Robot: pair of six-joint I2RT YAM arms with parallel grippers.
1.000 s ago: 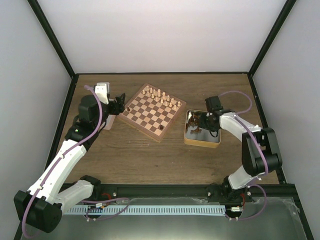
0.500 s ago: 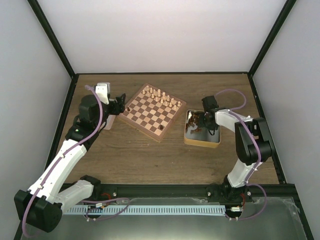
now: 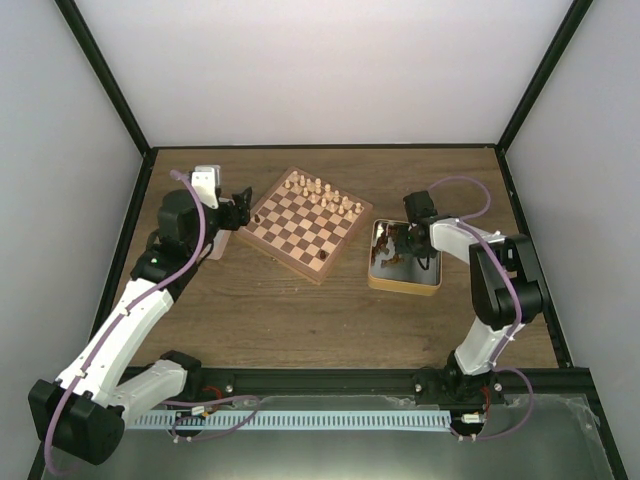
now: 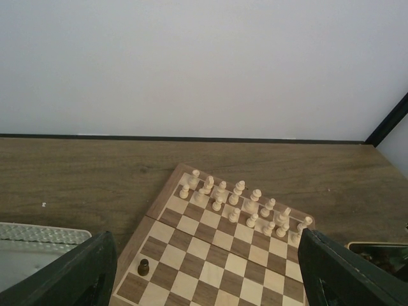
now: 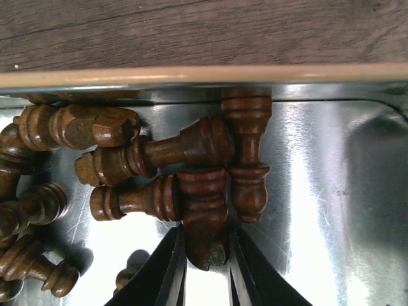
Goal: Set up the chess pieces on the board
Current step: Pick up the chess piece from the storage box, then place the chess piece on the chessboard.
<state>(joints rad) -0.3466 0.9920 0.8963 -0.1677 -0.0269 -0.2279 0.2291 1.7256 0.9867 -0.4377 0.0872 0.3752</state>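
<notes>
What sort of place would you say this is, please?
Probably a robotics lab test cell: plain white panels in a black frame enclose a wooden table, two arms are bolted at its near edge, and a chessboard and a tin of dark chess pieces sit as props.

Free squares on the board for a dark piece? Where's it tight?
Free: board middle and near rows, bordered by cream pieces on the far-right rows, a dark pawn at the left corner, a lone dark piece by the near corner. Crowded: tin, right gripper pinching a heaped dark piece.
</notes>
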